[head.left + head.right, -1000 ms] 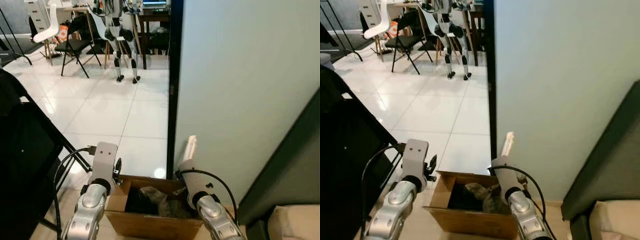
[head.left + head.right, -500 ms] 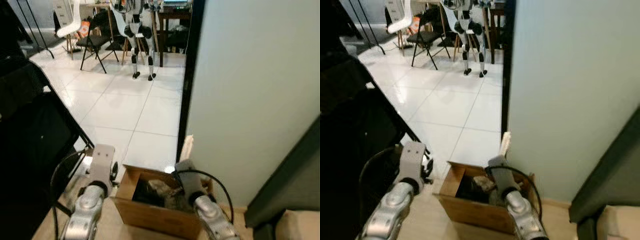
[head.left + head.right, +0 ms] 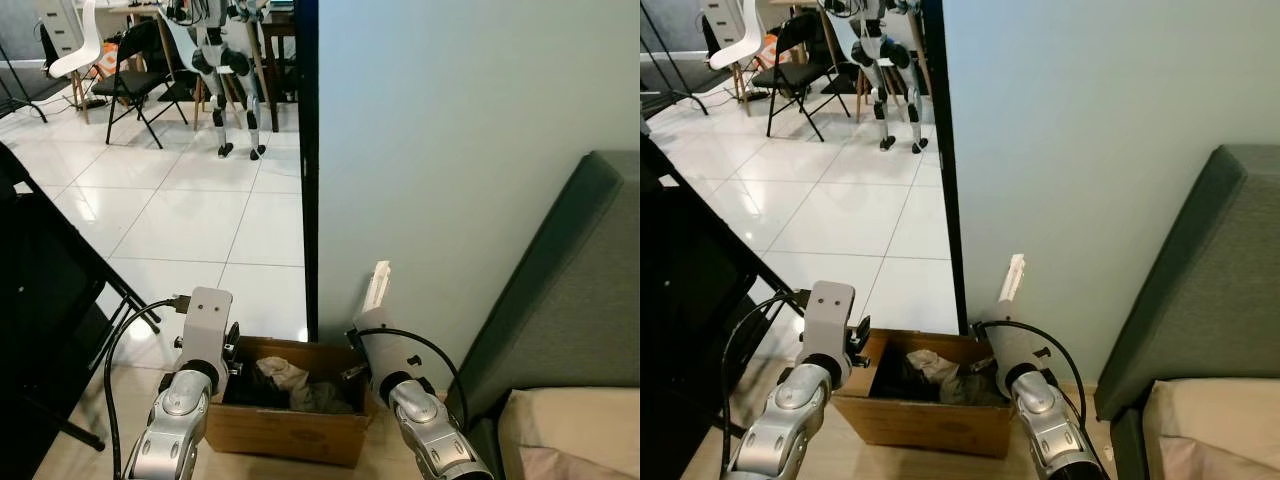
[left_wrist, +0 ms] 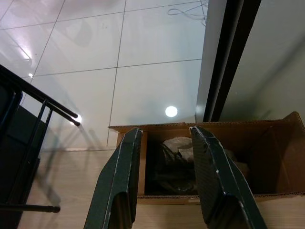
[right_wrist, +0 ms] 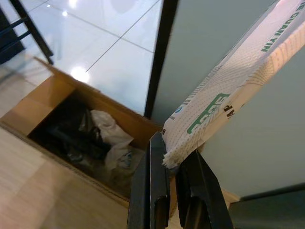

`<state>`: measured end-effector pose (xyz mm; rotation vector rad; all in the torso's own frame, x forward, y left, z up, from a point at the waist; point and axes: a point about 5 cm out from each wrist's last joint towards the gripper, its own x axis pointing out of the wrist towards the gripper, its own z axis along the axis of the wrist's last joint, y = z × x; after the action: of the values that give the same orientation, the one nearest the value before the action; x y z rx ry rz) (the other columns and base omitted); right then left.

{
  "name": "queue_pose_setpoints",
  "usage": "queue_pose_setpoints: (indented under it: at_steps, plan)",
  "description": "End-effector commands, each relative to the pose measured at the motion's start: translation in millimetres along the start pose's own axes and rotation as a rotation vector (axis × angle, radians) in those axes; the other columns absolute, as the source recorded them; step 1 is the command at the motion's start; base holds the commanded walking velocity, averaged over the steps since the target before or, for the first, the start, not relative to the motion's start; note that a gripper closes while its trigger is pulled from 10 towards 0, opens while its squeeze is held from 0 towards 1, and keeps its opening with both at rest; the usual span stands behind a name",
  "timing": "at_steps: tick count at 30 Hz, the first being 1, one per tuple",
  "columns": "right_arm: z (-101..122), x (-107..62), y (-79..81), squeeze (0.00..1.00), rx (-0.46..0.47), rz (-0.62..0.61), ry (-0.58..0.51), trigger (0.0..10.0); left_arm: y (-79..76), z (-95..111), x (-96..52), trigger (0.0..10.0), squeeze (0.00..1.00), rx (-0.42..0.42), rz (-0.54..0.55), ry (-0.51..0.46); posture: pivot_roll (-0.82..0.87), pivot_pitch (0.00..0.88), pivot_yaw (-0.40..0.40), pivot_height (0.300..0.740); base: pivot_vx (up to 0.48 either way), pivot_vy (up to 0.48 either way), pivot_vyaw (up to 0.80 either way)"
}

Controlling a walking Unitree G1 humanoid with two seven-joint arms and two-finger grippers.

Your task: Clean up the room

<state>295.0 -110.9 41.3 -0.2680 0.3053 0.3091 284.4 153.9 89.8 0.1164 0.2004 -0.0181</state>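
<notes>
An open cardboard box (image 3: pixel 285 432) stands on the floor against the wall, with crumpled paper and dark trash (image 3: pixel 290 380) inside. My left gripper (image 4: pixel 166 131) hovers open above the box's left end (image 4: pixel 127 143), nothing between its fingers. My right gripper (image 5: pixel 172 151) is shut on a white paper wrapper with green print (image 5: pixel 224 90). The wrapper (image 3: pixel 377 287) sticks upward beside the wall, above the box's right end.
A pale wall (image 3: pixel 450 120) with a black door edge (image 3: pixel 307 150) rises just behind the box. A grey sofa (image 3: pixel 560 290) stands to the right, a black folding frame (image 3: pixel 50 290) to the left. Far back on the tiled floor stand another humanoid robot (image 3: pixel 225 70) and chairs (image 3: pixel 135 80).
The whole view has swung, and the sofa now shows on the right. Both arms keep their pose over the box; the wrapper stays in my right gripper.
</notes>
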Motion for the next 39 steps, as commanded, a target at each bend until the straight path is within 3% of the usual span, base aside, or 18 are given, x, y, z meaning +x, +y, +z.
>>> queue_pose_setpoints:
  at_steps: [1, 9, 12, 17, 28, 32, 39]
  plan:
    - [-5, -1.2, 4.9, 0.00, 0.000, 0.019, 0.025, 10.0, 2.6, -6, -0.6, 10.0, 0.00, 0.011, 0.009, 0.026, 0.00, 0.080, 0.030, 0.740, 0.000, 0.000, 0.00]
    - [-6, -0.9, 4.8, 0.00, -0.001, 0.021, 0.029, 10.0, 3.2, -6, 0.5, 10.0, 0.00, 0.012, 0.012, 0.037, 0.00, 0.081, 0.031, 0.740, 0.000, 0.240, 0.00]
    - [-6, -1.0, 4.9, 0.00, -0.003, 0.021, 0.031, 10.0, 4.0, -4, 0.1, 10.0, 0.00, 0.069, 0.004, 0.016, 0.00, 0.081, 0.031, 0.740, 0.000, 0.000, 0.00]
    - [-8, -1.9, 4.7, 0.00, 0.003, 0.019, 0.036, 10.0, 4.7, -7, -0.7, 10.0, 0.00, 0.042, 0.008, 0.035, 0.00, 0.081, 0.031, 0.740, 0.000, 0.000, 0.00]
    - [-11, 0.0, 0.8, 0.00, -0.036, 0.030, 0.072, 10.0, 2.2, -6, 0.4, 10.0, 0.00, 0.067, -0.030, 0.036, 0.00, 0.089, 0.037, 0.740, 0.000, 0.000, 0.00]
    - [-17, 21.4, -3.1, 0.00, -0.247, 0.185, 0.246, 10.0, -2.1, -10, 5.3, 10.0, 0.00, 0.291, -0.260, 0.047, 0.00, 0.153, 0.022, 0.740, 0.000, 0.000, 0.00]
    - [2, 33.0, -7.1, 0.00, -0.262, 0.198, 0.231, 10.0, 7.9, -6, -0.9, 10.0, 0.00, 0.304, -0.284, 0.035, 0.02, 0.245, -0.007, 0.740, 0.000, 0.000, 0.00]
